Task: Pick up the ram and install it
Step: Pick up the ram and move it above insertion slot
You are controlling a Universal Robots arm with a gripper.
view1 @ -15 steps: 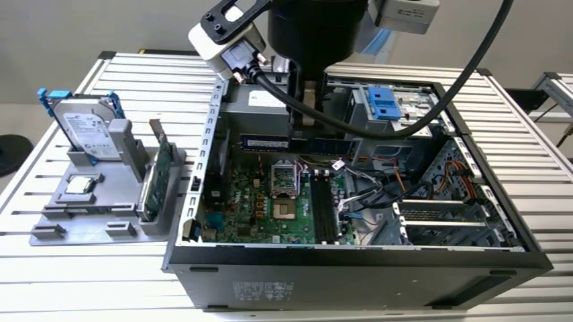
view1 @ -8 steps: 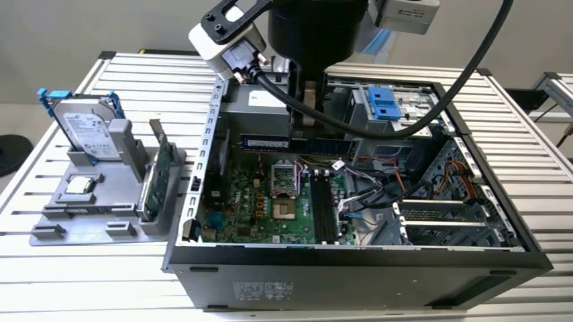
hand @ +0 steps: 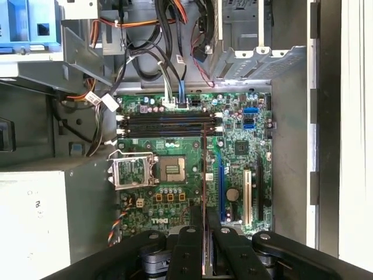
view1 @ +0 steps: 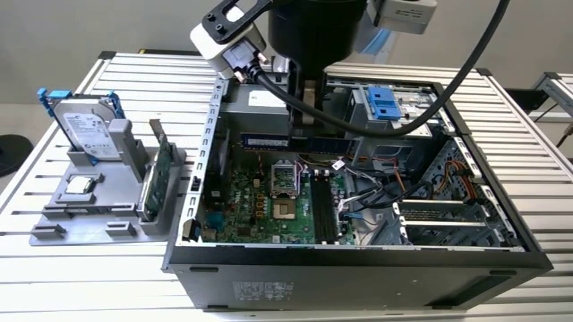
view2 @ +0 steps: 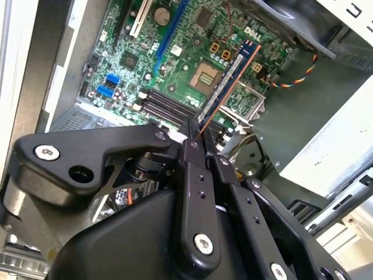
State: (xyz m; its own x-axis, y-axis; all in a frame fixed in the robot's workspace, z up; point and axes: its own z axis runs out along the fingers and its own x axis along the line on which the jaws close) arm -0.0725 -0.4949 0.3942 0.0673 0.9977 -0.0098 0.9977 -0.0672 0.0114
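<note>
Slatted metal table [view1: 90, 282], open computer case [view1: 358, 268], pincer [view2: 194, 135] clamped on ram [view2: 230, 79] above motherboard [hand: 256, 146]

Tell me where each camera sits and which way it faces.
Exterior view: off the arm, looking down into the open black computer case; the arm's black wrist enters above.
Second wrist view: on the wrist, looking obliquely past the jaws at the green motherboard; jaws clamp the thin dark ram stick.
First wrist view: also wrist-mounted, facing the motherboard squarely; jaws hold the ram stick edge-on.
Both wrist views share motherboard, ram stick, jaws.
</note>
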